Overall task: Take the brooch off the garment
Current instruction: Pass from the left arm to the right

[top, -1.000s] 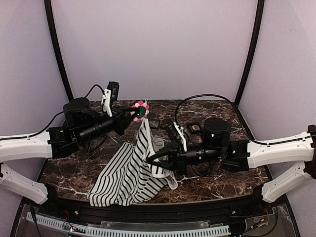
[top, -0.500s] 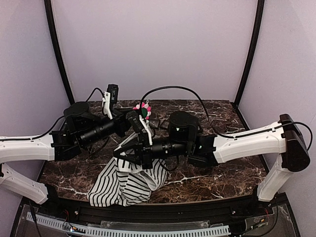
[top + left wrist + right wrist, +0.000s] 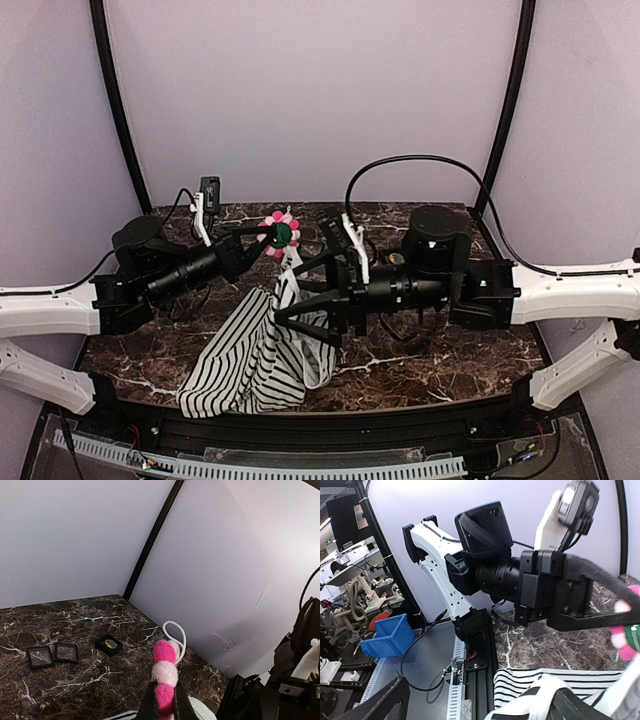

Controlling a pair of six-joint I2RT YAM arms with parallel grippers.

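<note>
Spreading wide, a dark marble-patterned table veined white sits between pale lilac walls and black corner poles. A green sign outside is too blurred to read. The left gripper pinches the brooch high above the table's middle. The garment apparently hangs from it, down to the near edge. The right gripper gapes wide around the cloth just below.
</note>
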